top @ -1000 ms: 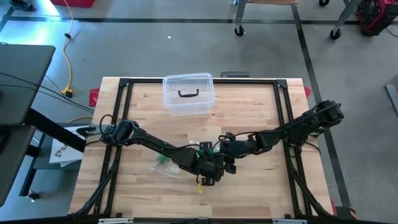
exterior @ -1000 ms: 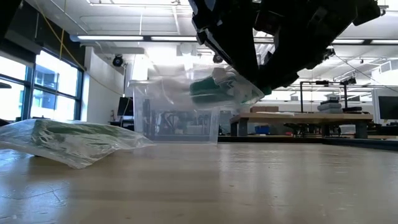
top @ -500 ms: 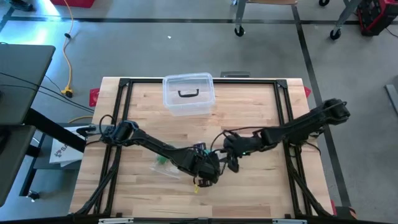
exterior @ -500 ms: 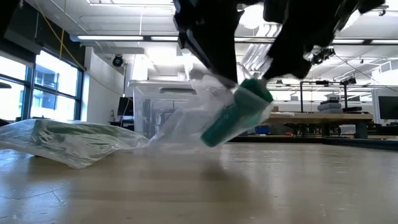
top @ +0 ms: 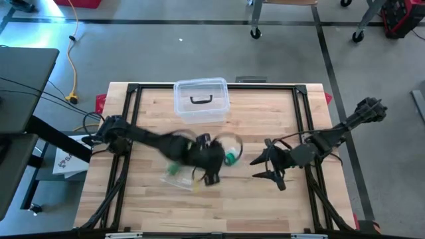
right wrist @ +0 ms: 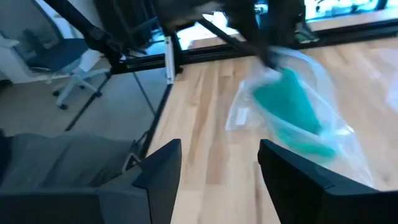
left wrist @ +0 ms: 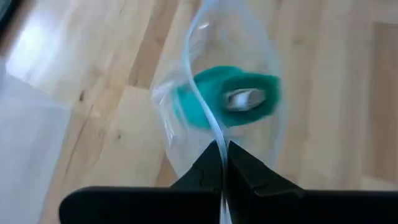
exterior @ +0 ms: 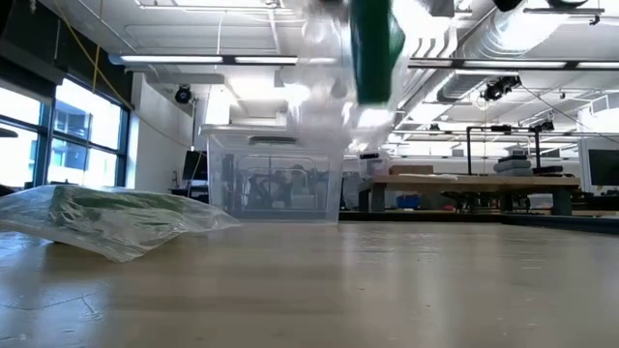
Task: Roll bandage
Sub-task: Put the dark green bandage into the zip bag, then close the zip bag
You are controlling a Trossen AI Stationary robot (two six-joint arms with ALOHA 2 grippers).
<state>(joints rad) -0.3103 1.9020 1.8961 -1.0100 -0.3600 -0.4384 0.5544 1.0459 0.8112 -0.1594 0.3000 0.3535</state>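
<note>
While the left gripper (left wrist: 222, 163) pinches the clear plastic bag (left wrist: 193, 134), the green bandage roll (left wrist: 233, 102) hangs inside, just beyond its fingertips.
The right gripper (top: 269, 166), jaws spread and empty, sits well apart; the left arm is far nearer.

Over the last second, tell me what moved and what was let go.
The right pincer let go of the bag, opened and drew back right. The left pincer, shut on the bag, lifted it with the green bandage roll. The container and second bag stayed put.

No readable text, label or number anywhere.
</note>
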